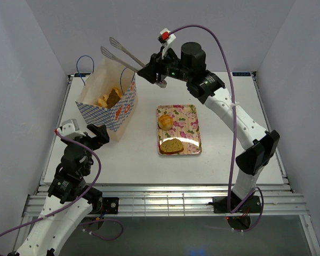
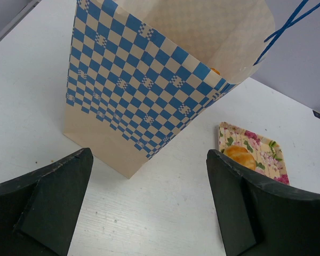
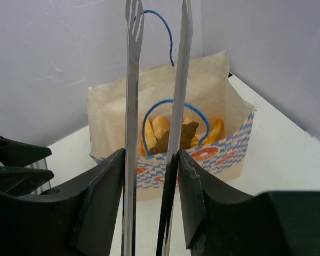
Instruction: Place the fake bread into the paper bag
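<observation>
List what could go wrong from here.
1. The tongs, clamped in the right gripper, hover near the paper bag; a low swing might snag its rim and tip it.
2. The left gripper is open and not holding the bag, so nothing steadies it.
3. The round bun on the tray may roll out of the tongs.

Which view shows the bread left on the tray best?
Top external: the whole tray, with a round bun and a slice. Left wrist catches only a tray corner with the bun; right wrist shows neither.
</observation>
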Motion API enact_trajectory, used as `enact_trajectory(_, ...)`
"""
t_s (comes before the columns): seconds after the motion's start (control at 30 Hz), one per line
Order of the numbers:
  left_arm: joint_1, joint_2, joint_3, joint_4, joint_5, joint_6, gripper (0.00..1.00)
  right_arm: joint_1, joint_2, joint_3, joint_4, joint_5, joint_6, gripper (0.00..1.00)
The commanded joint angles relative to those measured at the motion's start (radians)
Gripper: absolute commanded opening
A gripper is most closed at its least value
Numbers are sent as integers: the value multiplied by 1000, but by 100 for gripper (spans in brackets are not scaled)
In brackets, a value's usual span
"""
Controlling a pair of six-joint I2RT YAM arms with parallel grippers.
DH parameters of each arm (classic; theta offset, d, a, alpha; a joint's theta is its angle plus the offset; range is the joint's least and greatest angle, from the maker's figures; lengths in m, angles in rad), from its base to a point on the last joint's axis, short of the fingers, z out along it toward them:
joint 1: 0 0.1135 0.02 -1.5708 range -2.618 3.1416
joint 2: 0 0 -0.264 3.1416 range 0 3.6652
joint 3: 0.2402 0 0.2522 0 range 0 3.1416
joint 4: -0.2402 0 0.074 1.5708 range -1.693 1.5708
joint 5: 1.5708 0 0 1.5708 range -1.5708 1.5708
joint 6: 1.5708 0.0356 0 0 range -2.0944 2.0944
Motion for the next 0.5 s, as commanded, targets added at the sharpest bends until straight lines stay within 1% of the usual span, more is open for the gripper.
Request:
enact_trajectory(0.0,0,-8,-2,5,7,3,98,-1,-149,-64,51,99,5,49)
enact_trajectory(0.03,0,-7,-2,3,7,3,98,-1,-172,-89,51,136,4,49)
enact_trajectory(0.07,0,-8,-2,5,7,3,98,-1,-193,-147,51,156,5,49)
enact_trajectory(0.1,0,-10,-2,3,5,3,98,-1,-241,-178,51,186,7,49)
enact_trajectory(0.13,0,-10,-2,3,5,3,98,-2,-264,-209,51,248,25,48)
enact_trajectory(0.3,0,-5,-2,5,8,3,98,-2,-448,-444,129,328,50,47)
enact_trajectory(0.33,0,-4,-2,3,7,5,98,-4,-474,-471,141,346,53,47)
enact_trajectory(0.37,0,-4,-2,5,7,5,98,-5,-497,-497,143,358,56,47)
enact_trajectory(0.4,0,-5,-2,5,5,5,98,-7,-544,-558,146,375,59,47)
enact_trajectory(0.43,0,-5,-2,5,2,5,98,-8,-572,-597,161,438,65,48)
enact_trajectory(0.47,0,-5,-4,5,-1,3,98,-11,-597,-636,164,457,79,48)
